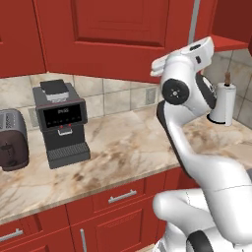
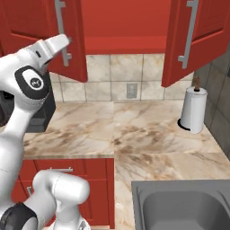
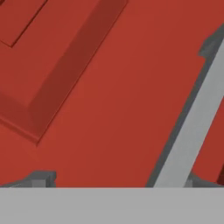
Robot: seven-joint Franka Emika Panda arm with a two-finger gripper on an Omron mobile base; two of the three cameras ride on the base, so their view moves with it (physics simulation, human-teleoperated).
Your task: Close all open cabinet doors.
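We face a red cabinet door (image 3: 122,87) close up; its grey bar handle (image 3: 192,127) runs diagonally at right.

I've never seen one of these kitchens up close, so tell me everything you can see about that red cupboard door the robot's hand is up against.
The left cabinet door is glossy red, seemingly painted, with a raised rectangular panel and a long vertical grey metal bar handle. It stands swung open from the wall cabinet, above the marble counter. The gripper is right at the door's face beside the handle, jaws wide open; whether it touches cannot be told.
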